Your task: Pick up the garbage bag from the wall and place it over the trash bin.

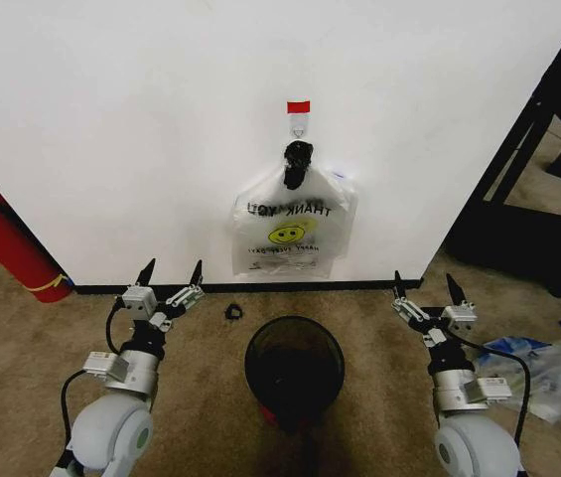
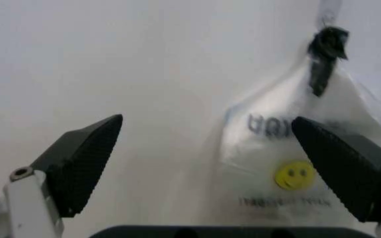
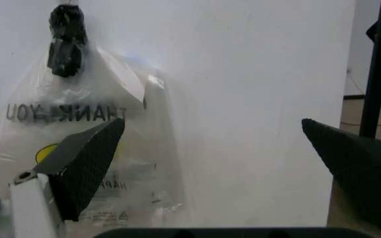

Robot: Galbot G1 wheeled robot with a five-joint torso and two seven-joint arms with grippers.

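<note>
Hanging on wall hook under red tape: garbage bag, translucent white, mirrored THANK YOU print, yellow smiley, black knotted top. Trash bin on floor below. Left claw and right claw both spread apart, flanking bin.

Head high, wrists low, wall-facing

The small print under the smiley on the garbage bag is too small to read, and the red extinguisher is cut by the left edge.
</note>
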